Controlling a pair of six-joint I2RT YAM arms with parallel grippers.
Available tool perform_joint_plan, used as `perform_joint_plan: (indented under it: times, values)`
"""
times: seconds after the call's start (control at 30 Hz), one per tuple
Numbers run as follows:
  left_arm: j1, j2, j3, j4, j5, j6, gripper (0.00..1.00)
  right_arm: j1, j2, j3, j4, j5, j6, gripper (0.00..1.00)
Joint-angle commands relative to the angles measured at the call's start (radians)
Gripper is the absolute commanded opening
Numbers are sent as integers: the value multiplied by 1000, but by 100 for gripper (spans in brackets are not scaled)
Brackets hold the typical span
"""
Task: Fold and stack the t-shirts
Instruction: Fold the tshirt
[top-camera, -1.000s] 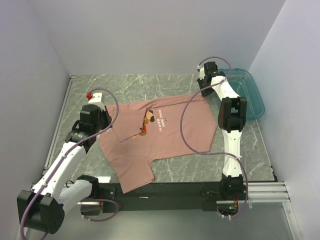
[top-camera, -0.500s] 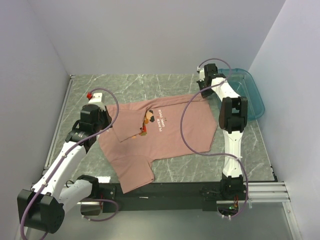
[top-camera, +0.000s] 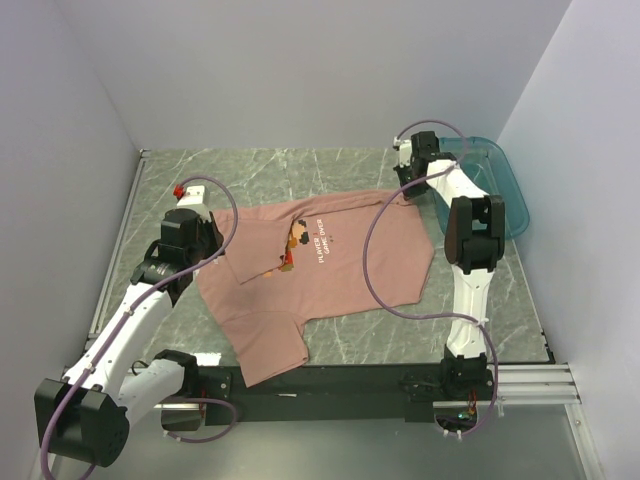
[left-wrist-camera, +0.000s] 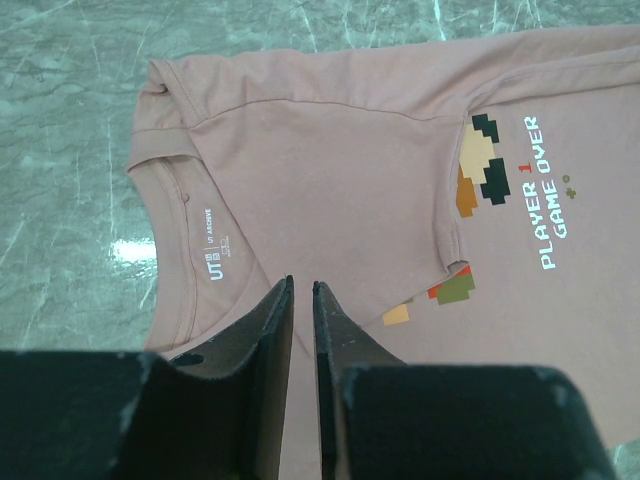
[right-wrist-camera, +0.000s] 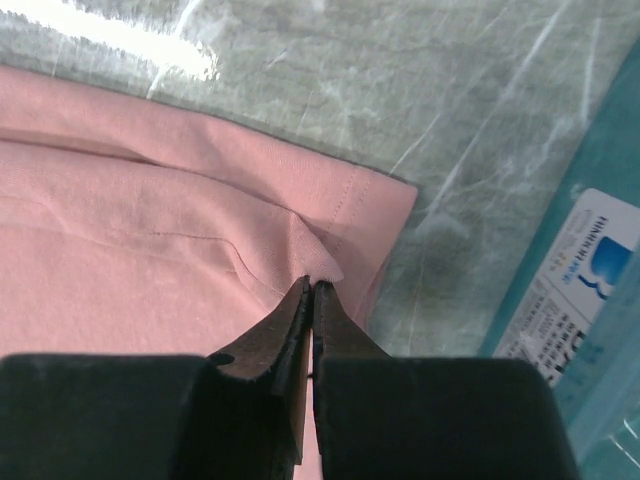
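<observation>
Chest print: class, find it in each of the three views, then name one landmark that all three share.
Top external: the print sits mid-shirt, near the picture's centre.
Left wrist: the print is right of centre, upper half.
Right wrist: not in it; only plain cloth shows.
Shared landmark: the pink t-shirt.

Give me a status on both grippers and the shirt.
Right gripper shut on the t-shirt at its far hem corner. Left gripper nearly closed over the collar end, grip unclear. Teal tub just beyond that corner, apart.
</observation>
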Motion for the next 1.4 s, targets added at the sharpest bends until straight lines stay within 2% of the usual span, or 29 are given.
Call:
perform_joint_plan:
  times: [0.0, 1.03, 1.23, 1.33, 1.37]
  values:
    - [1, -13, 20, 28, 7, 6, 19, -7, -81, -23, 29, -20, -20, 4]
    - [1, -7, 20, 31, 38, 11, 19, -27, -163, -156, 97, 36, -79, 8]
    - [1, -1, 22, 34, 45, 12, 20, -27, -183, -202, 121, 64, -102, 15]
    - [1, 0, 20, 33, 50, 12, 20, -29, -200, -230, 137, 76, -113, 24]
    - [1, 0, 22, 33, 50, 14, 21, -29, -205, -241, 138, 78, -118, 32]
